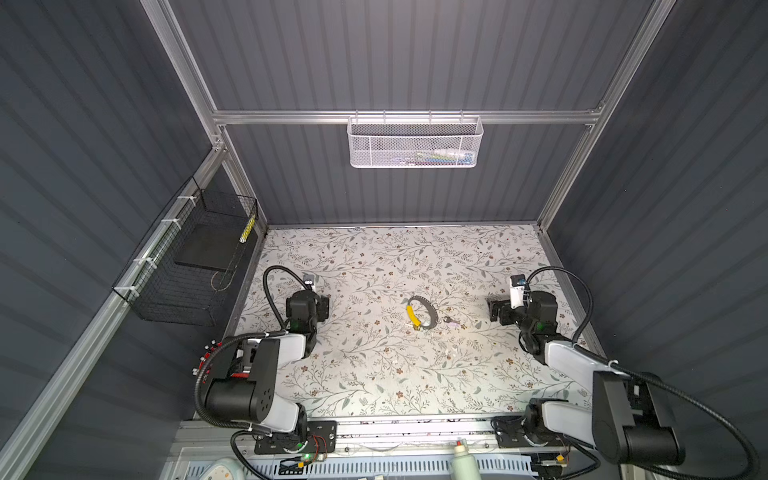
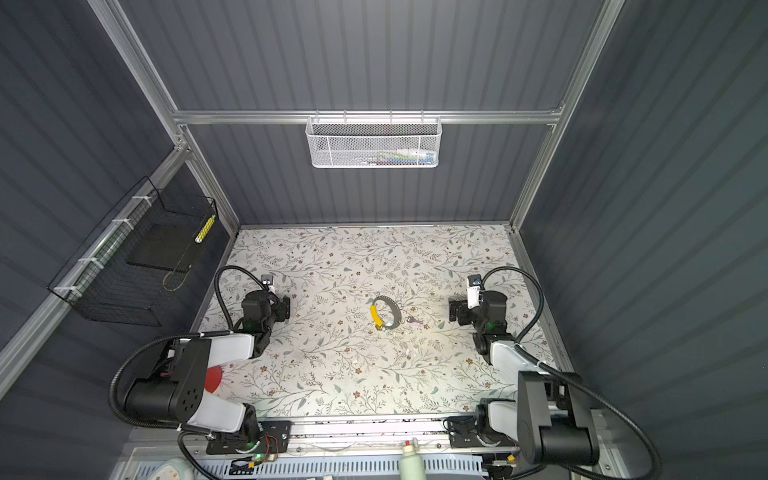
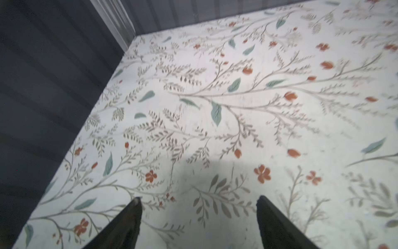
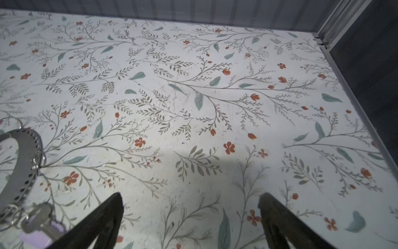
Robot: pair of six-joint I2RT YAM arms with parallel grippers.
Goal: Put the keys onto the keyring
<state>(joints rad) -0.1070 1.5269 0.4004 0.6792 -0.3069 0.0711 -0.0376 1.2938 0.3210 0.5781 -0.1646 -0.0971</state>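
The keyring [image 1: 432, 308] is a dark grey ridged loop with a yellow segment [image 1: 412, 315]. It lies flat at mid-table in both top views [image 2: 397, 309]. The keys [image 1: 449, 320] lie just right of it, a small gap from its edge [image 2: 414, 320]. In the right wrist view the band [image 4: 25, 163] curves at the frame edge, and a silvery key [image 4: 41, 216] with a pale lilac head lies by small metal rings. My left gripper [image 1: 327, 307] [image 3: 199, 200] is open, empty and far left of the loop. My right gripper [image 1: 492, 309] [image 4: 191, 198] is open and empty, just right of the keys.
A white mesh basket [image 1: 415, 143] hangs on the back rail. A black wire basket [image 1: 187, 257] hangs on the left wall. A pale bottle [image 1: 463, 457] stands past the front edge. The floral tabletop [image 1: 374, 374] is bounded by dark ribbed walls.
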